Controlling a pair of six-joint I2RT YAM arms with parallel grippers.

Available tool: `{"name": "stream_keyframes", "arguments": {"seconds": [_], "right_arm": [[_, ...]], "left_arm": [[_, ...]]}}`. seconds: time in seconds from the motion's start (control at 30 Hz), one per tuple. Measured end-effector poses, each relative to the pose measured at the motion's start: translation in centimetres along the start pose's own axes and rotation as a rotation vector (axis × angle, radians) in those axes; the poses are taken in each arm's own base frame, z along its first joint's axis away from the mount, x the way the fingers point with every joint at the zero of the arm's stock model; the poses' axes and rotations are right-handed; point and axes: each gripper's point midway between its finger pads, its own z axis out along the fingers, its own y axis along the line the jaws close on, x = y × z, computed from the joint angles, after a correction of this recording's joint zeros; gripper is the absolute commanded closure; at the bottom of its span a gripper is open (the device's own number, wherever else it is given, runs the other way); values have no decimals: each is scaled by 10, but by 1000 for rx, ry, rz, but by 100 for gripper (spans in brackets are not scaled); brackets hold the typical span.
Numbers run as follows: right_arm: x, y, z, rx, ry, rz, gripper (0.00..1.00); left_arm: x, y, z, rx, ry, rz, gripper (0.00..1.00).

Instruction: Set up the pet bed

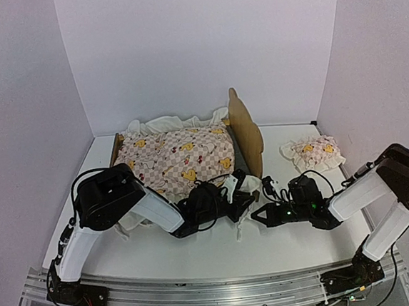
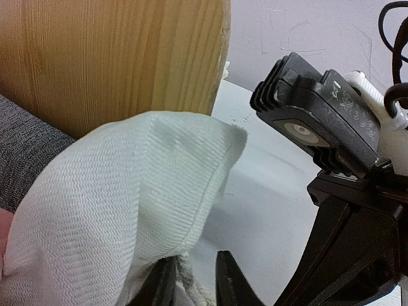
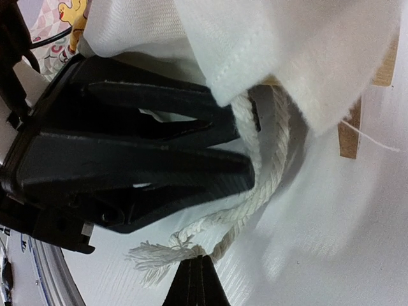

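Note:
The pet bed (image 1: 245, 124) stands at the table's back centre, with its wooden headboard (image 2: 121, 57) on the right and grey base (image 2: 25, 153). A checked duck quilt (image 1: 180, 159) covers it. The quilt's cream ruffle (image 2: 121, 210) hangs over the bed's near right corner. My left gripper (image 1: 242, 192) (image 2: 196, 256) is at that corner, its jaws a little apart with a white cord (image 2: 191, 287) between them. My right gripper (image 1: 255, 216) (image 3: 201, 258) is just in front, shut beside the knotted, frayed end of the cord (image 3: 255, 191).
A small matching pillow (image 1: 313, 152) lies on the table right of the headboard. The two arms' wrists sit close together, and the right arm's black body (image 2: 347, 210) fills the right of the left wrist view. White walls enclose the table on three sides.

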Motion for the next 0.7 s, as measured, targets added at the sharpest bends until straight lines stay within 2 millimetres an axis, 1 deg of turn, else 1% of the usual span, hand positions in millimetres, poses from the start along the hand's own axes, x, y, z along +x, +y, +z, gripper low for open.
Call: {"name": "stream_keyframes", "arguments": {"seconds": [0.13,0.23,0.43,0.5,0.57,0.7], "right_arm": [[0,0,0,0,1,0,100],[1,-1,0,3,6,2,100],[2,-4,-3,24,15,12,100],[-2,-6,-6,38,6,12,100],[-11,-8,-8,62,-12,5,100],[-32,-14,-8,122,-58,-17,100]], "left_arm": [[-2,4,4,-22,-5,3,93],[1,6,7,-31,1,11,98],[6,8,7,-33,15,23,100],[7,8,7,-31,17,23,100],[8,7,6,-25,24,22,100],[11,8,-4,1,62,15,100]]}}
